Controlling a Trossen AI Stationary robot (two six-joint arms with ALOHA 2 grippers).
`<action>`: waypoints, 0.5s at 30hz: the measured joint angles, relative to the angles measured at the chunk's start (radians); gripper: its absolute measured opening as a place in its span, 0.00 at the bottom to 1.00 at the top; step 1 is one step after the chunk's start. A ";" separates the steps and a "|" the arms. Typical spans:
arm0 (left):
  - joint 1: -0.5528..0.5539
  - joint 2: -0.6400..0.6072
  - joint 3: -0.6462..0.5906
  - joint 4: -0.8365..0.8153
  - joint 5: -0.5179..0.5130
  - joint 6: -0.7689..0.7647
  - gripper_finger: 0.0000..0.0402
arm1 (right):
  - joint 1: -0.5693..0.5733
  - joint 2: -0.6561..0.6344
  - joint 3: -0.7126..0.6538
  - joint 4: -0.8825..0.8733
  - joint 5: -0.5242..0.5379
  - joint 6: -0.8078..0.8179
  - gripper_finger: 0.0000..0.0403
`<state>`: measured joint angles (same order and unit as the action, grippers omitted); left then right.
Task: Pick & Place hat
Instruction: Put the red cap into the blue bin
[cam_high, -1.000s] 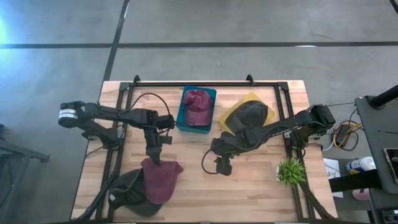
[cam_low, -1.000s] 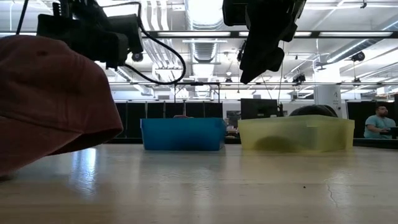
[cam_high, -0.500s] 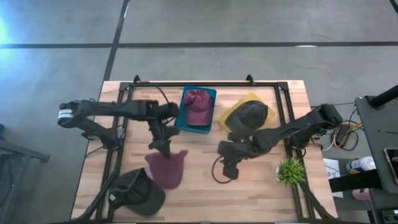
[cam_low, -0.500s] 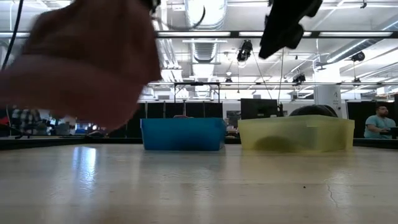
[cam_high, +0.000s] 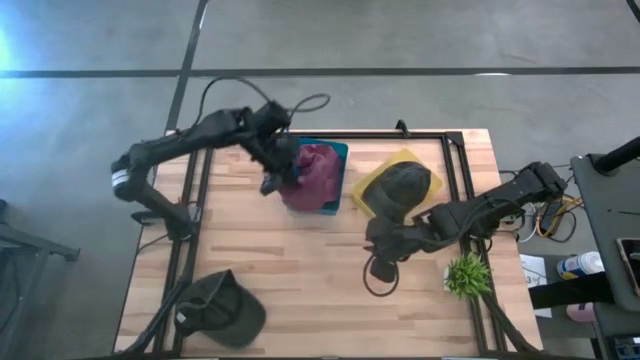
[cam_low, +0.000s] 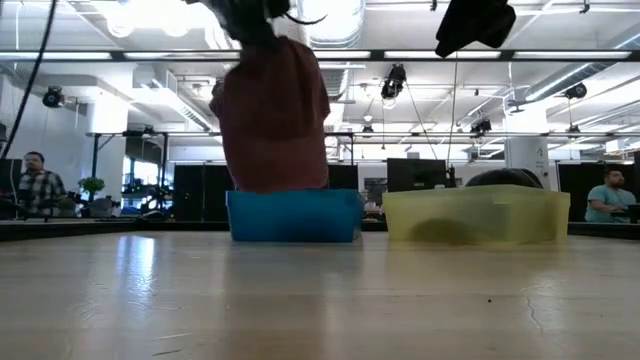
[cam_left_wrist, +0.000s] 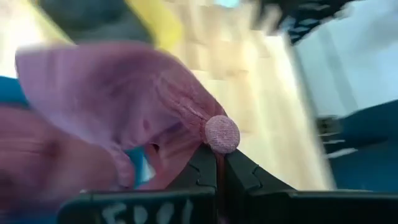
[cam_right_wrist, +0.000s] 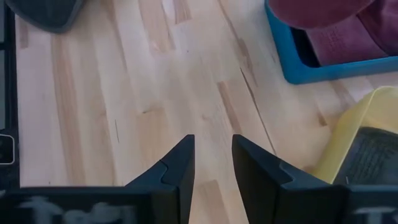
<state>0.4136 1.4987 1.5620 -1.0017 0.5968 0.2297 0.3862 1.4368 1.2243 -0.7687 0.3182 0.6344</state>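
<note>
A maroon hat hangs from my left gripper over the blue bin at the table's far middle. In the low view the maroon hat hangs just above the blue bin. Another maroon hat lies inside the bin. My left gripper is shut on the carried hat. A dark hat rests on the table's near left. My right gripper hovers open over the table's middle, right of centre; its own view shows my right gripper above bare wood. My left gripper pinches the maroon hat's crown right beside its top button between the two shut fingers. The hat is lifted clear and hangs below the gripper, slack, its lower edge at about the blue bin's rim.
A yellow bin holding a dark hat stands right of the blue bin. A small green plant stands near the table's right edge. A black frame runs around the table. People show in the room behind.
My left gripper has lifted the maroon hat off the near left of the table, where it lay partly over the dark hat, and carried it up and toward the far edge, over the blue bin. The dark hat stayed. My right gripper has drifted toward the right.
</note>
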 joint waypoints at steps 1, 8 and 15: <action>0.013 0.033 0.040 -0.013 -0.020 0.034 0.00 | 0.000 0.000 0.000 -0.001 0.000 0.005 0.25; 0.060 0.297 0.293 -0.188 -0.022 0.223 0.00 | 0.007 0.003 -0.001 -0.020 0.000 0.070 0.22; 0.083 0.398 0.381 -0.138 -0.049 0.309 0.00 | 0.029 0.003 -0.002 -0.036 0.000 0.123 0.19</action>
<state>0.4967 1.8966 1.9431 -1.1402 0.5475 0.5389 0.4149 1.4395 1.2224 -0.8048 0.3179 0.7575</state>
